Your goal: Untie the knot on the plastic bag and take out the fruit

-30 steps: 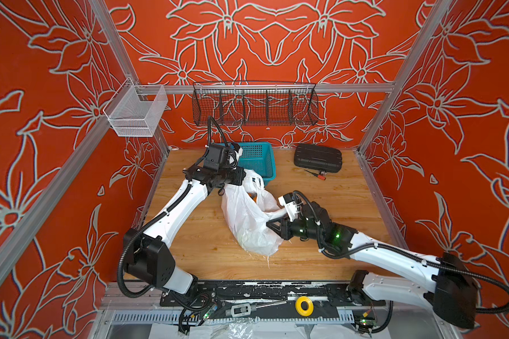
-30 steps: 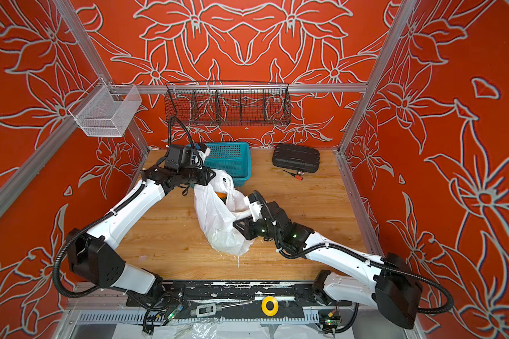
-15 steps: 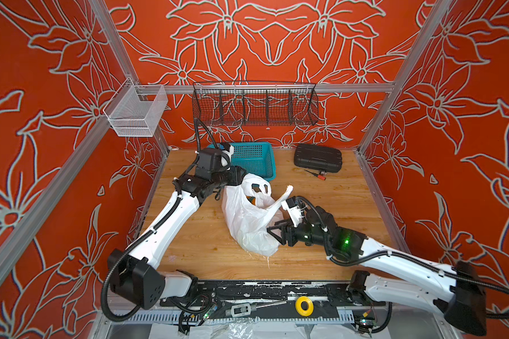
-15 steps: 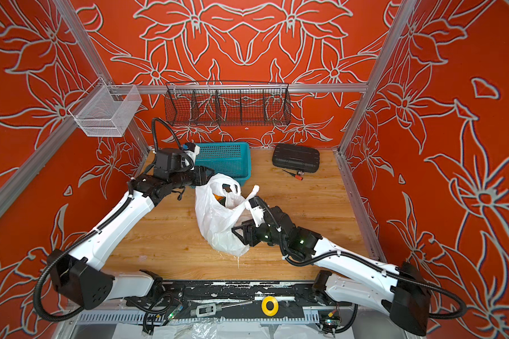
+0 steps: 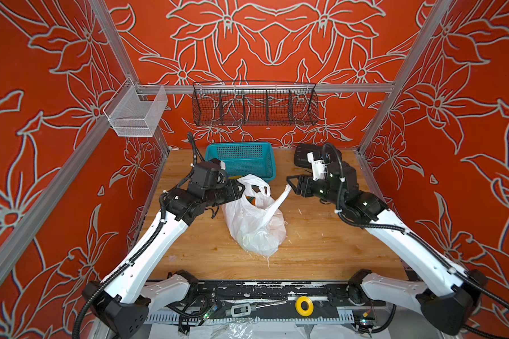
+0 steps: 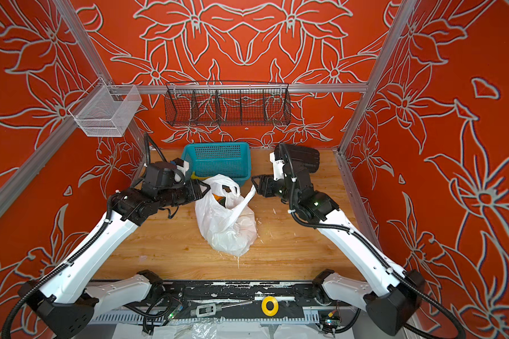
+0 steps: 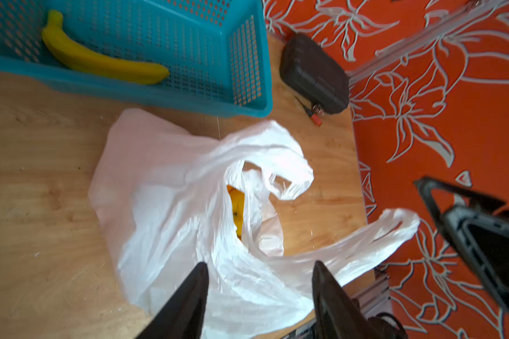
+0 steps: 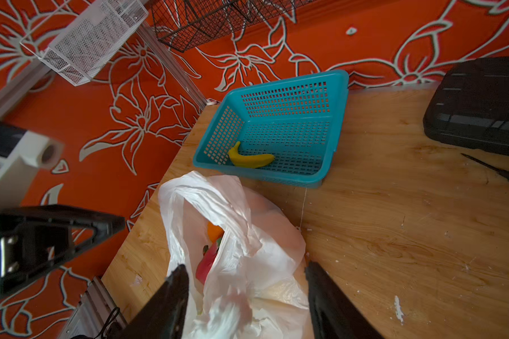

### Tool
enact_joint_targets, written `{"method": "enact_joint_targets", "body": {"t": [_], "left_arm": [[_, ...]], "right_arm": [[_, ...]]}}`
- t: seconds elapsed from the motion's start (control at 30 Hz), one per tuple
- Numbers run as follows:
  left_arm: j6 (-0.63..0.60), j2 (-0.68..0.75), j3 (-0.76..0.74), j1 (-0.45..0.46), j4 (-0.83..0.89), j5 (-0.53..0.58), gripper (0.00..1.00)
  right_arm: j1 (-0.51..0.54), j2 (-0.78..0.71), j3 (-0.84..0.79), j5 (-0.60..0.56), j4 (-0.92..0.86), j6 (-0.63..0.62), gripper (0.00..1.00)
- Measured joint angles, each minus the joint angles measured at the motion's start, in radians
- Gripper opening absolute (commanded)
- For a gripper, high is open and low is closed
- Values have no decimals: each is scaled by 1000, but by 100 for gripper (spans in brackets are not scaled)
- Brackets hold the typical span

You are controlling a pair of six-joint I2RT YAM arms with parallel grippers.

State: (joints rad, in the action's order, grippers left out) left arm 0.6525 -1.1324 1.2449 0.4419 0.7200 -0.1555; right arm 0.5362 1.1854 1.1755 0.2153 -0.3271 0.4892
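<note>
Bag (image 5: 254, 226) at mid-table (image 5: 320, 234), handles apart.
The bag lies just in front of the basket (image 5: 241, 146), which holds a banana (image 8: 252, 160). One handle loop (image 5: 257, 183) stands beside the left gripper (image 5: 241, 187). The other strap (image 5: 274, 205) reaches up, its tip just beside the right gripper (image 5: 291, 184). On both grippers the jaws are spread and grasp nothing. Fruit shows in the bag's mouth: one orange (image 8: 215, 230), one pink-red (image 8: 205, 265).

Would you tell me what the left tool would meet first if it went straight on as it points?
Most likely the plastic bag, near its open mouth, though depth is unclear.
</note>
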Motion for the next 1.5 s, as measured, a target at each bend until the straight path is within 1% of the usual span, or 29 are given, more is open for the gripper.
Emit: {"method": "enact_joint_targets", "body": {"t": [0.1,0.23,0.37,0.47,0.57,0.6,0.67,0.77,0.8,0.83,0.93,1.0,1.07,1.2,1.33,1.5], "left_arm": [[9,-10,-23,39,31,37,59],[14,-51,-24,56,50,84,61],[-4,-129,-5,57,58,110,64],[-26,-194,18,57,59,111,68],[-53,-251,45,57,77,107,68],[-63,-264,51,57,84,105,66],[-77,-273,55,57,89,101,59],[-97,-264,46,57,93,95,36],[-93,-256,35,57,92,90,30],[-102,-249,25,56,92,87,27],[-111,-216,-29,57,78,58,11],[-111,-185,-86,57,60,29,3],[-113,-156,-137,57,41,-2,0],[-105,-97,-233,58,-8,-60,0],[-87,-58,-280,62,-43,-91,0],[-76,-21,-294,64,-64,-102,0]], "right_arm": [[-50,91,51,56,-21,-3,65],[-86,184,76,107,-47,-11,65],[-90,259,85,166,-42,-20,67],[-90,296,84,227,-24,-19,73],[-90,316,70,280,8,-14,75],[-89,317,56,304,24,-11,74],[-88,317,28,353,58,-7,73],[-71,317,-13,420,96,-2,73],[-59,317,-29,436,113,-1,73],[-46,315,-48,450,130,1,73],[7,304,-118,475,166,6,75],[50,289,-159,473,169,9,77],[96,273,-180,452,167,8,79],[167,240,-201,386,183,27,83],[192,228,-220,300,226,76,86],[212,243,-221,180,250,117,89]]}}
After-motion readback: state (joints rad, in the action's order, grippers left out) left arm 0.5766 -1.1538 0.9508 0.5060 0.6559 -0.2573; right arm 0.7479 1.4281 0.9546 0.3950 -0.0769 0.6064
